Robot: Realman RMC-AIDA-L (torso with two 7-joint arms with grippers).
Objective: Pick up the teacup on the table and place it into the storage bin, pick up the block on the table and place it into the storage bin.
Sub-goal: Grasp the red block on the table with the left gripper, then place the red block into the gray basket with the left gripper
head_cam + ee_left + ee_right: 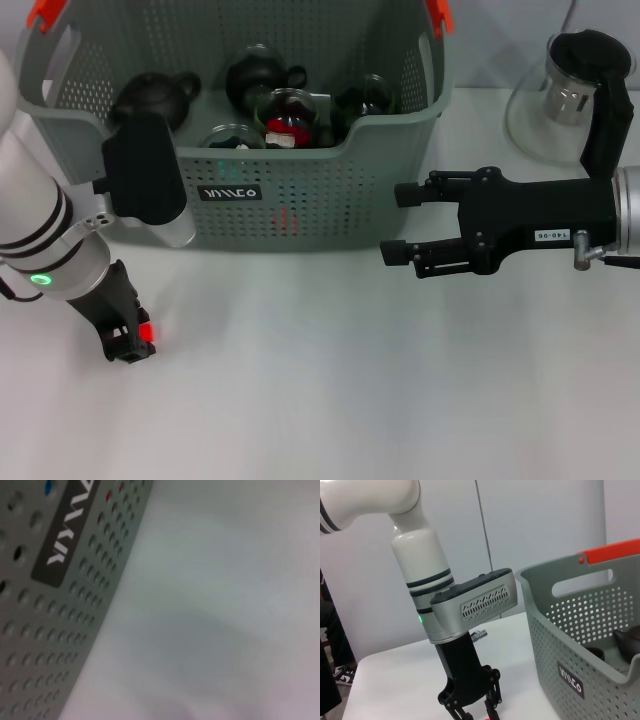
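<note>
The grey storage bin [330, 200] stands at the back middle of the table; its perforated wall [50, 630] fills one side of the left wrist view. Inside it are glass teacups [290, 112] and dark teapots [262, 75]. No teacup shows on the table. My left gripper [130, 345] points straight down at the table in front of the bin's left corner, with a small red block [147, 332] at its tip. The right wrist view shows this gripper [472, 712] from the side. My right gripper [395, 222] hovers open and empty beside the bin's right front corner.
A glass teapot [570, 95] with a black lid stands at the back right, behind my right arm. White tabletop [330, 400] stretches in front of the bin. The bin's orange-red handle tab [615, 552] shows in the right wrist view.
</note>
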